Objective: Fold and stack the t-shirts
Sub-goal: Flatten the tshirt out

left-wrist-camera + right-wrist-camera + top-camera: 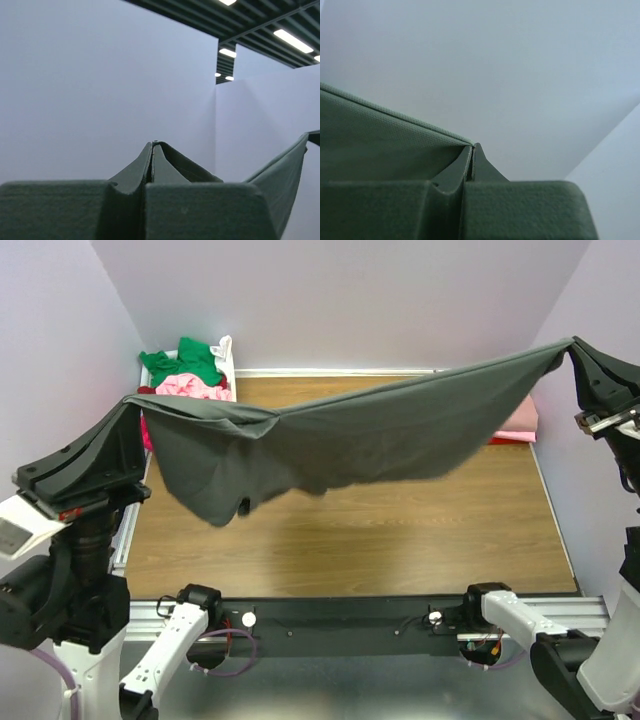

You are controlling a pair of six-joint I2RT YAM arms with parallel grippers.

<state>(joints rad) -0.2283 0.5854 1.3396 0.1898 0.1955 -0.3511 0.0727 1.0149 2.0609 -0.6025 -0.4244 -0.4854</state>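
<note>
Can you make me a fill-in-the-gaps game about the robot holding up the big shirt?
1. The t-shirt stretched in the air between the left pincer and the right pincer is dark ___.
2. Both pincers are ___ on its cloth.
3. The top t-shirt in the white basket is ___.

Missing words: grey, shut, green.

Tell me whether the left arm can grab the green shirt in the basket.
Probably not yet: the left tool is shut on the dark grey shirt, held stretched with the right tool. The green shirt lies far below.
</note>
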